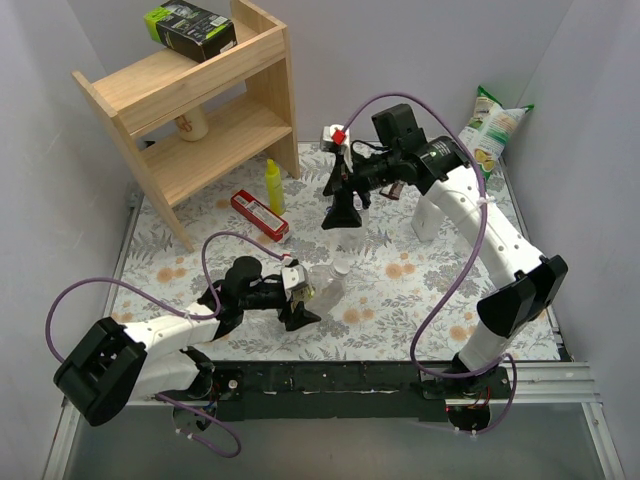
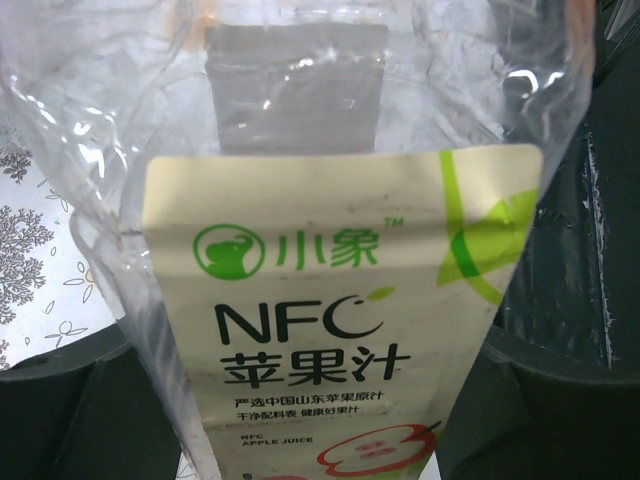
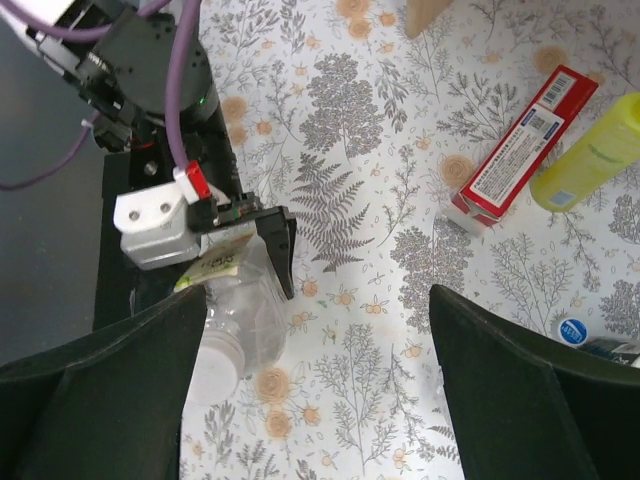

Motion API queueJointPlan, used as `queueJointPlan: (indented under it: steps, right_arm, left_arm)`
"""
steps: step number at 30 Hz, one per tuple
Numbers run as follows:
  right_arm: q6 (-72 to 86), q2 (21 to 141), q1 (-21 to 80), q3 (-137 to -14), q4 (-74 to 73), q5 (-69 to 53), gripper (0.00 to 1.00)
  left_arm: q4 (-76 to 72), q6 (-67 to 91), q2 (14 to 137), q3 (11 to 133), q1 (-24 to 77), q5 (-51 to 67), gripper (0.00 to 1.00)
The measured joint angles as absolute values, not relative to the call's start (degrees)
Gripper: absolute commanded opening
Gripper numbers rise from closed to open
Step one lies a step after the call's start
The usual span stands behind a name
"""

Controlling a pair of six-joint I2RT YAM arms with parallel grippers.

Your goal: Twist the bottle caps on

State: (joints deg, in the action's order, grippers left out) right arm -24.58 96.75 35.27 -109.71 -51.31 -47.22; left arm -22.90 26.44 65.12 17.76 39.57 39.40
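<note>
From the top camera, your left gripper (image 1: 303, 300) lies low over the floral table (image 1: 420, 290) near the front edge. It is pinching a clear bottle (image 1: 326, 288) that lies on its side with its neck pointing toward the middle of the table. A small white cap (image 1: 342, 268) sits at that neck end. From up here you can't tell whether it is threaded on or only resting against the mouth. Your right gripper (image 1: 345, 205) hangs farther back with its fingers pointing down, spread, and holding nothing. To its left a yellow squeeze bottle (image 1: 272, 186) stands just beside a red box (image 1: 260, 216), in front of the wooden shelf (image 1: 200, 110), which has a green box (image 1: 190, 28) on top. A snack bag (image 1: 495, 125) leans in the far right corner.

Through your left wrist camera the bottle fills the view. Its cream label with green and black "NFC" print faces you, and the clear wall around it is crinkled. The dark fingers (image 2: 570, 300) press in on both sides of it.

Your right wrist camera looks straight down. Its own two fingers stand wide apart at the bottom edge, with only flowered table between them. Beyond them you see the left gripper clamped on the bottle, with the white cap at the bottle's end. A blue cap (image 3: 572, 330) lies loose on the table at the right edge. It is well apart from the held bottle and near the yellow squeeze bottle and the red box.
</note>
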Motion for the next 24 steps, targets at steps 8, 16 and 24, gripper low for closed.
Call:
queueJointPlan:
  steps: [8,16,24]
  right_arm:
    - [-38.3,88.3,35.3,-97.4,-56.8,-52.3,0.98]
    - [-45.0,83.9,35.9,-94.8,-58.7,-54.4,0.98]
    - [-48.8,83.9,36.5,-91.1,-60.9,-53.7,0.98]
  left_arm:
    - [-20.1,26.3,63.0,21.0,39.4,40.7,0.0]
    - [-18.9,25.7,63.1,21.8,39.1,41.6,0.0]
    - [-18.9,25.7,63.9,23.2,39.1,41.7,0.0]
